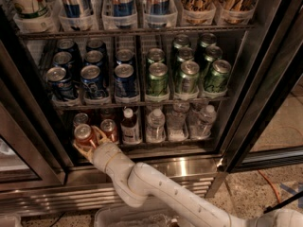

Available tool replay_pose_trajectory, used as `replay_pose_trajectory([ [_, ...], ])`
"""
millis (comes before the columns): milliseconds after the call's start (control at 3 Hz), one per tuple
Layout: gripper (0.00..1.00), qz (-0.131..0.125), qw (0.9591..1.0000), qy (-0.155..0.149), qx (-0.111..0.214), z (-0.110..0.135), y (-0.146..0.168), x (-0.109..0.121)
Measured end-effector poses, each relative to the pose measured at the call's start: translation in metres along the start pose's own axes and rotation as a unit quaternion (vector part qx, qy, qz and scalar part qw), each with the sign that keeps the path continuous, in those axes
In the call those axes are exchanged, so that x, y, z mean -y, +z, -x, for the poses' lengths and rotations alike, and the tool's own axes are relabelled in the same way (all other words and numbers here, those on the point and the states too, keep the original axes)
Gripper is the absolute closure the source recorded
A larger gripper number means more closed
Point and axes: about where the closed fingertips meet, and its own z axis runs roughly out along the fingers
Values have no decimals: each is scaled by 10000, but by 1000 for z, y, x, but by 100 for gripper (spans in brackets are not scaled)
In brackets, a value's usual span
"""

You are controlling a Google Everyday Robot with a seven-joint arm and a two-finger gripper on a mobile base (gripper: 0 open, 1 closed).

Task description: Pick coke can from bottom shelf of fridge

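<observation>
The fridge [265,79] stands open with its glass door swung to the right. On the bottom shelf [156,143], red coke cans stand at the left and small clear bottles at the right. My gripper [87,143] reaches in at the front left of this shelf. Its tan fingers [100,135] sit on both sides of the front coke can [84,134] and press against it. The can stands upright on the rack. Another red can [109,128] stands just right of it, and a third [81,119] behind it.
The rack above holds dark blue cans [93,82] at the left and green cans [187,77] at the right. A dark bottle [129,126] stands right of the red cans. The steel sill [189,167] runs below the shelf. An orange cable [272,186] lies on the floor.
</observation>
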Motion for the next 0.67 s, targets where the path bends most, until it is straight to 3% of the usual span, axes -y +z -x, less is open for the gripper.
replay_pose_trajectory([
  [667, 100, 675, 9977, -36, -106, -8, -34, -1],
])
